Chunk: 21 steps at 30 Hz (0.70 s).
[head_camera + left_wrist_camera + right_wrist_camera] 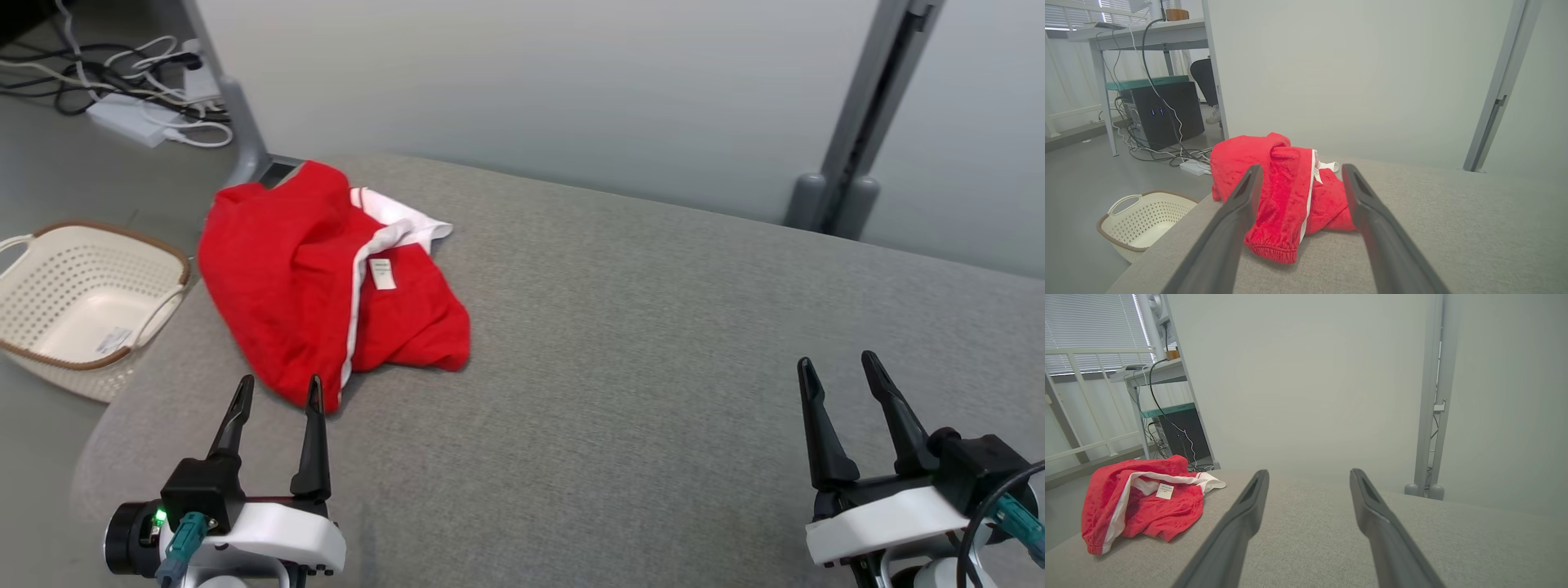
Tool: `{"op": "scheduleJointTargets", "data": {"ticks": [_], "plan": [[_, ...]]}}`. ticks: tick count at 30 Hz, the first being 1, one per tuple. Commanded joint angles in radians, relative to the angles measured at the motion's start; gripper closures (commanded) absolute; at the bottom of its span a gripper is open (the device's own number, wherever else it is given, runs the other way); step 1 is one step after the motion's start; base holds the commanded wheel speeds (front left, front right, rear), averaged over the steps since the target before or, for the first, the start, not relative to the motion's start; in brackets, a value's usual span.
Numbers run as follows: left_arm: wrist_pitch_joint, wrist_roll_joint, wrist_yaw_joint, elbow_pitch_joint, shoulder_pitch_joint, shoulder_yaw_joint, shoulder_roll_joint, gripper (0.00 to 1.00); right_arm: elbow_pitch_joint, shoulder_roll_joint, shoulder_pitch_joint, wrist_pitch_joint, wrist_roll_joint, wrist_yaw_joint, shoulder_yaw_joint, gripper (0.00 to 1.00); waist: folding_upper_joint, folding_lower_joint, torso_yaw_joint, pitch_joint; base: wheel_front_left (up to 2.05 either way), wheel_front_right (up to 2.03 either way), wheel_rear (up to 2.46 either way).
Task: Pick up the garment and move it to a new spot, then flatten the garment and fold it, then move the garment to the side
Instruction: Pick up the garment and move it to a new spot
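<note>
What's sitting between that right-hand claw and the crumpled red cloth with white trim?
Nothing: in the head view the grey woven surface lies bare between the open right gripper and the crumpled red garment with white trim.

Head view: high, angled forward and down onto the grey surface [620, 343]; garment [326, 286] at upper left. Left wrist view: low over the surface, sighted along the left gripper [1301, 168], garment close at frame centre. Right wrist view: low, sighted along the right gripper [1309, 471], garment farther off at lower left. Shared by all three: garment, grey surface.
</note>
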Motion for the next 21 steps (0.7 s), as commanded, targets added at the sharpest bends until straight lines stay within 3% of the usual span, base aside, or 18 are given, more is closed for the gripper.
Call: {"op": "scheduleJointTargets", "data": {"ticks": [1,11,21], "plan": [[-0.002,-0.008,0.002,0.003,-0.007,0.003,0.004,0.0,0.006,-0.007,0.0,-0.005,0.007,0.002,-0.002,0.0,0.0,0.0,0.037,-0.001,0.0,0.0,0.0],[-0.002,0.005,-0.02,0.027,-0.007,0.008,0.004,0.0,0.019,-0.006,-0.001,-0.005,0.026,0.002,0.022,0.0,0.0,0.0,0.12,-0.006,0.0,0.0,0.0],[-0.002,0.013,-0.028,0.028,-0.011,0.025,0.004,0.0,0.026,-0.002,-0.01,-0.005,0.03,0.002,0.035,0.0,0.0,0.0,0.131,-0.001,0.0,0.0,0.0]]}}
